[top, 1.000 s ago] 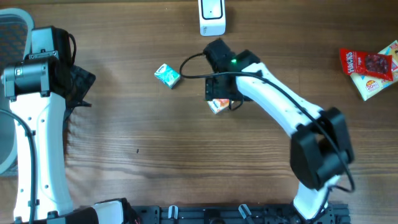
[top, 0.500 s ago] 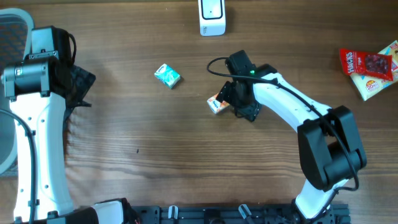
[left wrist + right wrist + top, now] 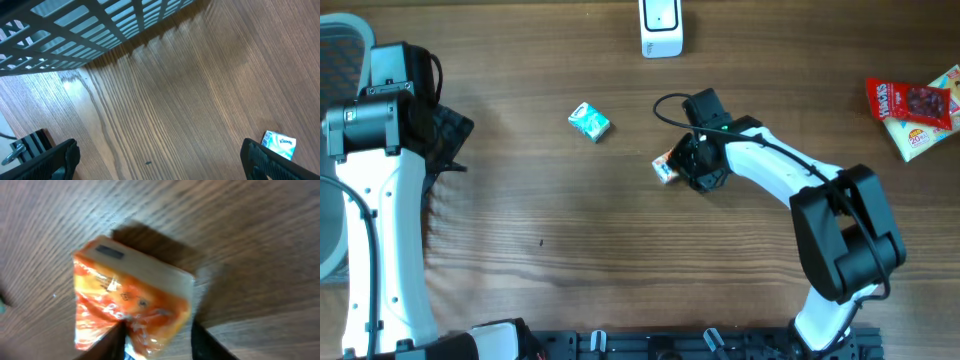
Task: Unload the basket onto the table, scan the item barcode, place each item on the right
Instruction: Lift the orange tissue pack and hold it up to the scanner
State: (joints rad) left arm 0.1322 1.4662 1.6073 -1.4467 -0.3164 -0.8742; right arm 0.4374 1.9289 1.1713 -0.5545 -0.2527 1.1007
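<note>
Packet – orange, mid-table – lies on the wood with one end between the right gripper's jaws, placed to lift it toward the scanner at the far edge; whether they pinch it, I cannot tell. Left gripper hangs spread, far left

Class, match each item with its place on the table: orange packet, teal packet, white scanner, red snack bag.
Items:
1. orange packet
2. teal packet
3. white scanner
4. red snack bag

Places:
A. far edge, middle
B. right edge
C. between the fingers of the right tool
D. alone, left of the orange packet

Pairs: 1-C, 2-D, 3-A, 4-B
</note>
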